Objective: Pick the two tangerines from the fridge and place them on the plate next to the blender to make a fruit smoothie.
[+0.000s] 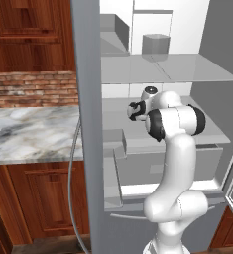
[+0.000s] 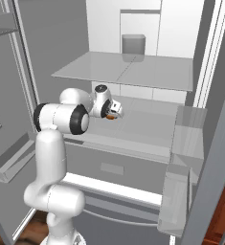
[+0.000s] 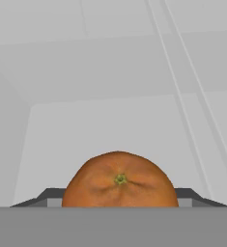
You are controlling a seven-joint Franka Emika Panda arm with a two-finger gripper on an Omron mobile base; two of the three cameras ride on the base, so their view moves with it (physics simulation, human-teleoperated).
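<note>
Hand view puts one tangerine (image 3: 120, 181) hard against the camera, stem end facing me, with a dark finger tip (image 3: 49, 195) showing on either side of it. I read the fruit as sitting between the jaws, but I cannot tell whether the pads are pressing on its skin or standing just clear.

Right base view shows the gripper (image 2: 115, 113) reached into the fridge (image 2: 133, 28), low over the middle glass shelf (image 2: 147, 124), with a sliver of orange (image 2: 112, 116) showing under the fingers. Left base view has the white arm (image 1: 175, 149) bent at the elbow in front of the grey drawer (image 1: 207, 163), hand pointed into the white interior.

My judgement: the step in hand is securing the first fruit; nothing has gone to the plate yet. To do it well I would finish the squeeze across the widest part of the fruit, since a round fruit will squirt out if pinched off-centre. Then I would lift only slightly, as the upper shelf (image 2: 133, 72) hangs close above, and draw straight back out, keeping the elbow clear of the door bins (image 2: 181, 158) on the right.
</note>
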